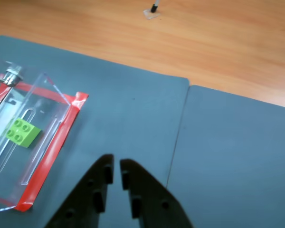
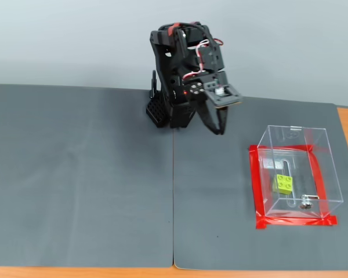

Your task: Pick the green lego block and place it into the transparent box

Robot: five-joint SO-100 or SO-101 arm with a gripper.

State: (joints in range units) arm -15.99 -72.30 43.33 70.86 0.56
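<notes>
The green lego block [image 2: 285, 183] already sits on the floor of the transparent box [image 2: 319, 168], studs up, beside a long slot in the base and a little way from a small metal piece [image 2: 305, 202] near the front wall. In the wrist view the same block [image 1: 22, 131] shows through the clear wall, with red tape [image 1: 50, 161] running round the foot of the box.

The arm is folded back near its base at the far edge of the grey mat [image 2: 81, 179], well apart from the box. The claw [image 1: 116, 166] hangs over bare mat with nothing between its fingers; they are drawn almost together, only a thin gap showing. From the fixed view the claw [image 2: 219, 124] is too dark to read more than that, so I'd lean on the wrist camera.

As I judge it, the job is done: block in, claw empty and clear of the box, nothing left on the worktop to fetch
</notes>
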